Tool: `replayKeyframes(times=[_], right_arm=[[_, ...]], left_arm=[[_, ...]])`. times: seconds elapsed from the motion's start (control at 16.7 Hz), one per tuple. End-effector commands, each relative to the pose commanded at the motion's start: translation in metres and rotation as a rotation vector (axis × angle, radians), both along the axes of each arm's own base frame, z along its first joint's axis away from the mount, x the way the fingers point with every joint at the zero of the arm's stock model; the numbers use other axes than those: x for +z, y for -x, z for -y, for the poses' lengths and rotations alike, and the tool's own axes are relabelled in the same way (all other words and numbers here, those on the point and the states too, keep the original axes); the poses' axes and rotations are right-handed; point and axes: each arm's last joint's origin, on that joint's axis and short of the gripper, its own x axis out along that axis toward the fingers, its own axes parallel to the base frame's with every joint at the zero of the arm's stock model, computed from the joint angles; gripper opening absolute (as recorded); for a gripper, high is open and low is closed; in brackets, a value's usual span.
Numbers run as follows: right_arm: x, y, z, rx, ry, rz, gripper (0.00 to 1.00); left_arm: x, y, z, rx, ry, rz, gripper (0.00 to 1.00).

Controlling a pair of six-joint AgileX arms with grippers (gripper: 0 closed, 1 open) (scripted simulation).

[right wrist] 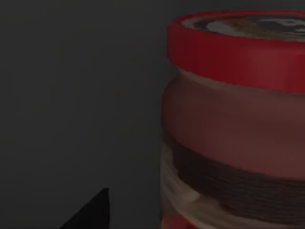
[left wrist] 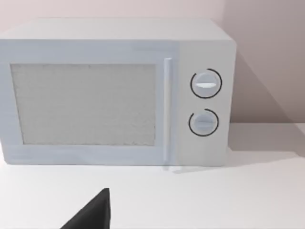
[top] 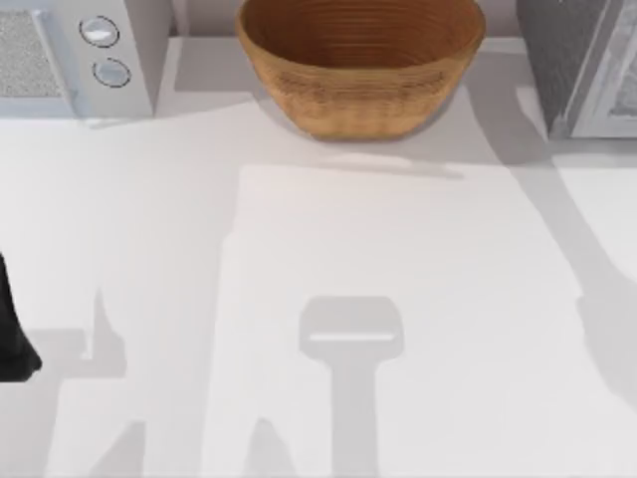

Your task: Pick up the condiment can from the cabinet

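Observation:
The condiment can stands upright and very close in the right wrist view, inside a dark, shadowed space. It has a red lid with a dark-and-white emblem on top and a red-brown label with a dark band. A dark part of my right gripper shows beside the can, apart from it. The grey cabinet stands at the table's far right corner in the top view. My left arm is parked at the table's left edge, and a dark part of my left gripper faces the microwave.
A large wicker basket sits at the back middle of the white table. A white microwave with two round dials stands at the back left, its door closed.

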Motion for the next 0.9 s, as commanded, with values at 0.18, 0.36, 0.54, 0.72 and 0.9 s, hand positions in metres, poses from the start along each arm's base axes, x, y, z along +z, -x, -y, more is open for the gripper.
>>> replayKeyframes(times=[0.18, 0.36, 0.54, 0.72, 0.9], right_arm=[[-0.001, -0.018, 0.000, 0.000, 0.000, 0.000, 1.00], [-0.003, -0.029, 0.002, 0.000, 0.000, 0.000, 1.00], [-0.003, -0.030, 0.002, 0.000, 0.000, 0.000, 1.00], [-0.003, -0.030, 0.002, 0.000, 0.000, 0.000, 0.85], [-0.003, -0.030, 0.002, 0.000, 0.000, 0.000, 0.62]], left_arm=[[0.000, 0.000, 0.000, 0.000, 0.000, 0.000, 1.00], [0.000, 0.000, 0.000, 0.000, 0.000, 0.000, 1.00], [0.000, 0.000, 0.000, 0.000, 0.000, 0.000, 1.00], [0.000, 0.000, 0.000, 0.000, 0.000, 0.000, 1.00], [0.000, 0.000, 0.000, 0.000, 0.000, 0.000, 1.00]])
